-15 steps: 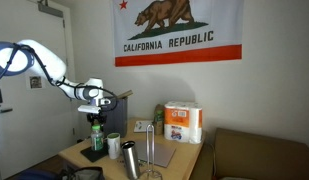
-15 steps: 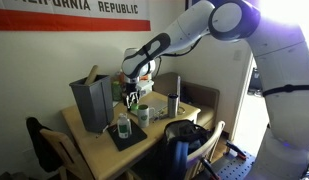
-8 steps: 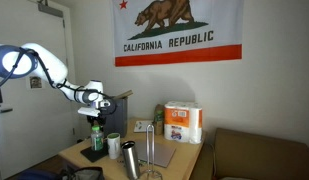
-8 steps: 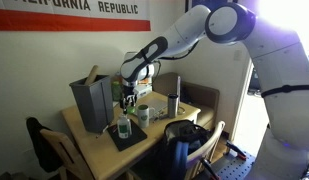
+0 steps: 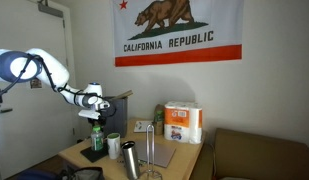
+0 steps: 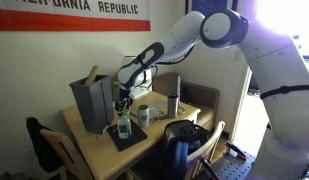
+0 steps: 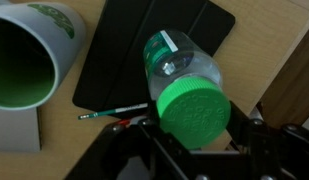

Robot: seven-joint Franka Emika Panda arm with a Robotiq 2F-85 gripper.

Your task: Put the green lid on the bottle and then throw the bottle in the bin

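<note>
Green plastic fills the wrist view: the lid (image 7: 194, 105), held in my pincer (image 7: 198, 130), is near the bottle's mouth. Pincer and bottle are not yet lined up, and the bottle's body shows up and to the left of the lid. The bottle stands upright on a black mat (image 7: 124, 45) on the tabletop (image 7: 59, 128), with a white cup (image 7: 34, 60) near it.

The placing step is in hand, and by my reading it turns on alignment. I should shift the lid sideways until it hides the neck completely, keep it level, then come straight down. A slim, light bottle is likely to tip or skate on the mat if the lid lands on one edge of the neck, so the pressure should be gentle and centred. I should open only once the lid is seated on the bottle.

Farther off, in an exterior view, the bin (image 6: 91, 105) stands tall and dark near the bottle (image 6: 123, 125), so the throw to follow looks like a short carry.
</note>
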